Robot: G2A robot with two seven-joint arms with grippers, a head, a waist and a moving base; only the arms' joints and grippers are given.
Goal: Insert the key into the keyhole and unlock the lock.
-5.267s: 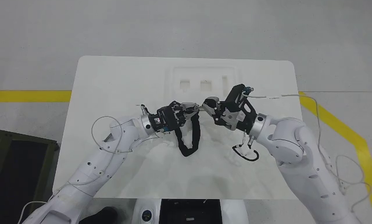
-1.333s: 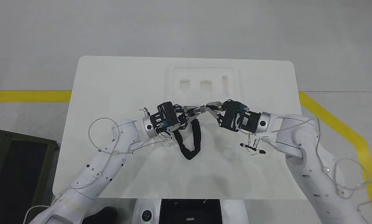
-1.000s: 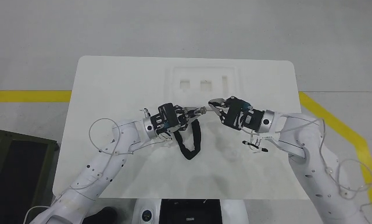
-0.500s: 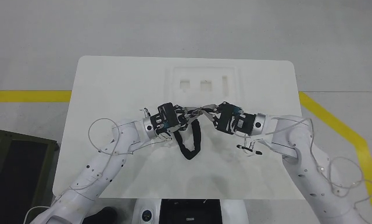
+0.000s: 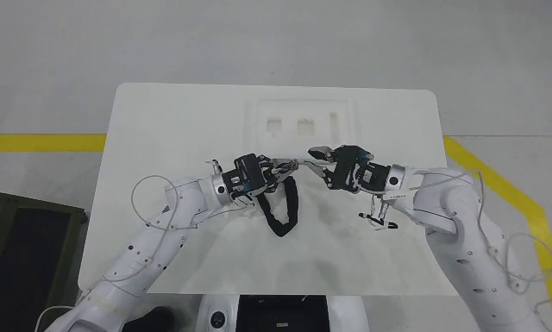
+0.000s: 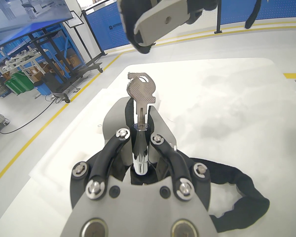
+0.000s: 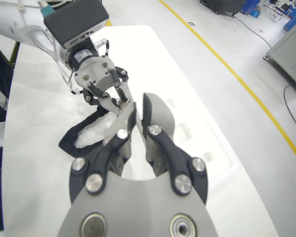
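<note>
My left gripper is shut on the chrome lock cylinder, held above the middle of the table. The silver key stands in the keyhole with its head sticking out toward the other arm. The lock's black cable loop hangs from the cylinder down to the table. My right gripper is open by a narrow gap with nothing between its fingers. It sits just off the key's head, apart from it, facing the left gripper. In the top view the key lies between both grippers.
The white table carries a white foam tray with three small recesses at the back middle. A black loop of wire hangs from the right wrist. Yellow floor tape runs beside the table on both sides.
Half a second ago the right gripper was close in at the key's head; it has drawn back a little. The left gripper, lock and key have stayed in place.
</note>
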